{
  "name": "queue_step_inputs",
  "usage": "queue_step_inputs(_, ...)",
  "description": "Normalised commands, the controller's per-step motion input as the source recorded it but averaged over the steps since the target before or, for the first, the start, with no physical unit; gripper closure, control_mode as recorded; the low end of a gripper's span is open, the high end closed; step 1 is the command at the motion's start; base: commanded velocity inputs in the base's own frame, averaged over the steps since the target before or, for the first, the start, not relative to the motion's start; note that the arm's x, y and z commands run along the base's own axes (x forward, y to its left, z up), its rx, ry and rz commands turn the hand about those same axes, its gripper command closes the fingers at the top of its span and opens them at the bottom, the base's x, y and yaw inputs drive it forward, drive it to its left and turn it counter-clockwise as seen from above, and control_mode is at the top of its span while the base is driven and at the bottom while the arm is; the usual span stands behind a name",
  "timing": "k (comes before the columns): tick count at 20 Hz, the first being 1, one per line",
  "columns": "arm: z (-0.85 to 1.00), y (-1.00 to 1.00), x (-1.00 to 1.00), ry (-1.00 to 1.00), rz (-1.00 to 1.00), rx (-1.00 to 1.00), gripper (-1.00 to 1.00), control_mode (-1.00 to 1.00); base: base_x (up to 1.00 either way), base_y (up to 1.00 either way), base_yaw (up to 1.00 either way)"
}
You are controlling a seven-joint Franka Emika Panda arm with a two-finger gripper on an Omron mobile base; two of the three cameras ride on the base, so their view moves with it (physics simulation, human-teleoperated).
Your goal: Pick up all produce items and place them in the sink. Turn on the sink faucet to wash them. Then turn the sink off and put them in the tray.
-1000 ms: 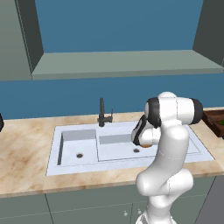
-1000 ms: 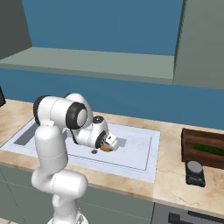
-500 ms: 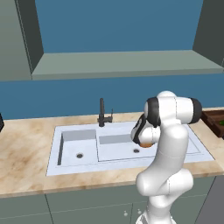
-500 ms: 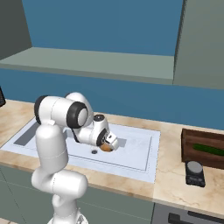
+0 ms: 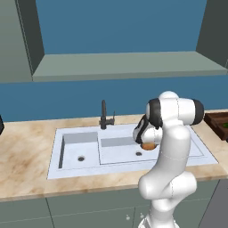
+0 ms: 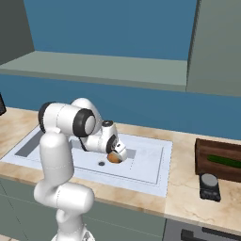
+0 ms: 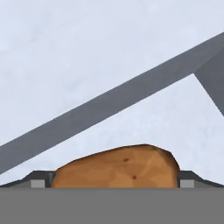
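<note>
The potato (image 7: 116, 168) is seen between the spread fingers of the gripper (image 6: 114, 157) over the large basin of the sink (image 6: 153, 176), and is judged firm, light, rough-skinned, best gripped across its short middle.

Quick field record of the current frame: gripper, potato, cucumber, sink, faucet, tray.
gripper: over the larger basin, jaws wide, one fingertip each side of the potato
potato: between the fingertips; held or resting on the basin floor, cannot tell
cucumber: lying in the tray
tray: on the counter right of the sink
sink: double basin, small basin on the left
faucet: behind the sink; no water visible
</note>
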Motion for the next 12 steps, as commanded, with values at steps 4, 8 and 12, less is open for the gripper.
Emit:
queue_step_inputs(4, -0.76, 0.00, -0.07, -0.01, -0.08, 0.01, 1.00, -1.00, 0.00, 0.00, 0.00)
queue_step_inputs(8, -0.18, -0.01, -0.16, -0.06, -0.02, 0.03, 1.00, -1.00, 0.00, 0.00, 0.00)
queue_step_inputs(12, 0.00, 0.00, -0.20, -0.21, 0.00, 0.03, 1.00, -1.00, 0.00, 0.00, 0.00)
